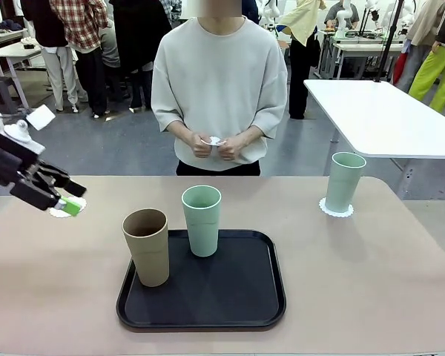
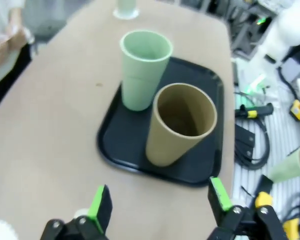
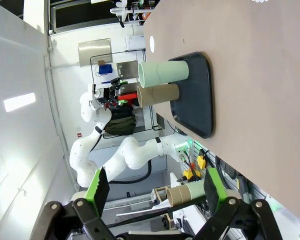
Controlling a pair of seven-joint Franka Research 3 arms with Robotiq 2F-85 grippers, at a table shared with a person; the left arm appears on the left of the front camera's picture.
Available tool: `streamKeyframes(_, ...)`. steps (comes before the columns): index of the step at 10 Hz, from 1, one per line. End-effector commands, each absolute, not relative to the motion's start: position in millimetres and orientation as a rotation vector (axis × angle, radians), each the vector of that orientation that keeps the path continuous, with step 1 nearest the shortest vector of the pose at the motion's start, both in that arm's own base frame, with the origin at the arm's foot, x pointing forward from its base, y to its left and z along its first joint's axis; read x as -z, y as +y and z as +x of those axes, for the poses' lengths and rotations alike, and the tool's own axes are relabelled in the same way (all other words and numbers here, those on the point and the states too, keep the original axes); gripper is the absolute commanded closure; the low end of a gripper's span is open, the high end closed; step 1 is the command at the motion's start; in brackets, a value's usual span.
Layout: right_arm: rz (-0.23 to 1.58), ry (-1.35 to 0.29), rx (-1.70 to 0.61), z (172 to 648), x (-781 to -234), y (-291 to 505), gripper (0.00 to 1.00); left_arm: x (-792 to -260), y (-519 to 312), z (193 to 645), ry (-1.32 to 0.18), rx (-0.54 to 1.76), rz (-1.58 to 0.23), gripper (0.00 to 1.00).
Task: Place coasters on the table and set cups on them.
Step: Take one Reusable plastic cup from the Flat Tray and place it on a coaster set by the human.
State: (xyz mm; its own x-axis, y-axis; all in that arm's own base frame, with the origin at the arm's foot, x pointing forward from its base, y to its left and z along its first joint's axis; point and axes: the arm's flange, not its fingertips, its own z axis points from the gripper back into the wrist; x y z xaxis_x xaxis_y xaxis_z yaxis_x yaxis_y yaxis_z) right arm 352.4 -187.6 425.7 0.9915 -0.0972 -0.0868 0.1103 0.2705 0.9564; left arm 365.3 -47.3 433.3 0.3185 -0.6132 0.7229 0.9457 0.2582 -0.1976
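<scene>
Tray (image 1: pixel 237 297) bears two cups (image 1: pixel 147 246) — third cup (image 1: pixel 344 182) tops one coaster (image 1: pixel 336 211); left pincer (image 2: pixel 160 199), right pincer (image 3: pixel 155 186) gape empty.

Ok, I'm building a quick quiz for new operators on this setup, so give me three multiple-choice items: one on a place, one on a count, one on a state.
1. Where does the tan cup stand?
A. On the black tray
B. On a lacy doily
C. In the person's hands

2. How many mint green cups stand on the tan table, tray included?
A. One
B. Two
C. Three

3. How does the left gripper stand?
A. Shut on a cup
B. Shut on a doily
C. Open, holding nothing

Answers:
1 A: its base sits on the tray, beside a mint one.
2 B: one is on the tray, and the other is on a coaster at the far right.
3 C: in the left wrist view the green pads stand wide apart with nothing between them.
</scene>
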Motion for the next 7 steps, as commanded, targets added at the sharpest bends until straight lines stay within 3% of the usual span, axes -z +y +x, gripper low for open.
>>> streamKeyframes(1,1.298,0.012,0.138,351.9,-426.2,-187.7,0.00,-397.7,-49.3,377.8,-0.469,1.344,-0.744,0.00)
streamKeyframes(2,1.298,0.012,0.138,351.9,-426.2,-187.7,0.00,-386.9,-49.3,374.0,-0.427,1.448,-0.744,0.00)
streamKeyframes(4,1.298,0.012,0.138,351.9,-426.2,-187.7,0.00,-371.5,-51.9,369.5,-0.504,1.590,-0.852,0.00)
streamKeyframes(5,1.298,0.012,0.138,351.9,-426.2,-187.7,0.00,-361.3,-51.4,371.2,-0.637,1.607,-0.766,0.00)
streamKeyframes(7,1.298,0.012,0.138,351.9,-426.2,-187.7,0.00,-347.6,-59.5,375.3,-0.805,1.532,-0.775,0.00)
